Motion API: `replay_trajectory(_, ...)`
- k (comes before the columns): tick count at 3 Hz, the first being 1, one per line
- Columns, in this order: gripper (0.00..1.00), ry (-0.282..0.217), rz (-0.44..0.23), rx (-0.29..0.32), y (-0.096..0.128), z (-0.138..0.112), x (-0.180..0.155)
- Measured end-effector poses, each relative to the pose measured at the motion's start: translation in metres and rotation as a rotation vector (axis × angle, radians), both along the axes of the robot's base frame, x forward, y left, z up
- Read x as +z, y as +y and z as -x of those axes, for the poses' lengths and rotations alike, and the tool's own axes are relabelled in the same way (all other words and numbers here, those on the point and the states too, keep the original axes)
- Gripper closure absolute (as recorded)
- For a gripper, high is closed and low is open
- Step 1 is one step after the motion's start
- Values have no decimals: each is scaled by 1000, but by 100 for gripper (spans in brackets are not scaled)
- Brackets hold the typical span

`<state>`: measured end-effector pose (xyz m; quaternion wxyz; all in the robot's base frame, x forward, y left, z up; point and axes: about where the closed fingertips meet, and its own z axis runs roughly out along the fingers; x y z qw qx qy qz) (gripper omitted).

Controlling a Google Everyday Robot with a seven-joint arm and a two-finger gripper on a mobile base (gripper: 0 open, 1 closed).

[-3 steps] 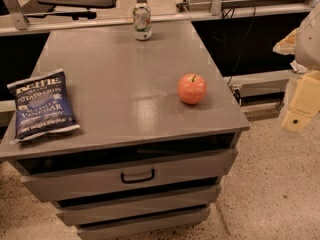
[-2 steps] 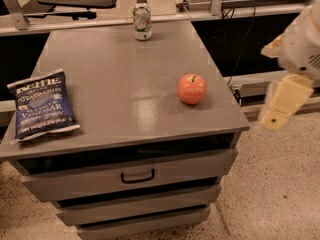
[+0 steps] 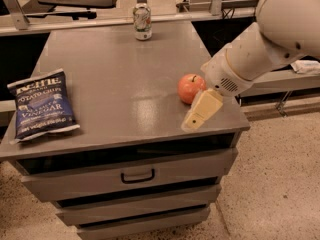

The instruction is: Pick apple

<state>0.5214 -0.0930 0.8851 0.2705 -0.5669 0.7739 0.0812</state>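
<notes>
The apple (image 3: 190, 87) is small, round and orange-red with a short dark stem. It sits on the grey cabinet top (image 3: 125, 94) near the right front corner. My gripper (image 3: 201, 111) reaches in from the right on a white arm. Its cream-coloured finger (image 3: 202, 110) hangs just in front and to the right of the apple, close to it, over the cabinet's front right edge. The apple rests on the surface, not held.
A blue chip bag (image 3: 42, 105) lies at the front left of the cabinet top. A soda can (image 3: 142, 21) stands at the back centre. Drawers (image 3: 135, 174) are below the top. Speckled floor lies to the right.
My arm has swung in from the right of the cabinet toward the apple, and the gripper now hangs right beside it. The apple, can and bag have not moved.
</notes>
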Motion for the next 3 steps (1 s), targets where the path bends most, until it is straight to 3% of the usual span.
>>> replay_trajectory(1, 0, -87, -70, 2, 27, -34, -11)
replay_trajectory(2, 0, -145, -84, -22, 26, -61, -20)
replay_trajectory(3, 0, -163, -82, -56, 10, -78, -29)
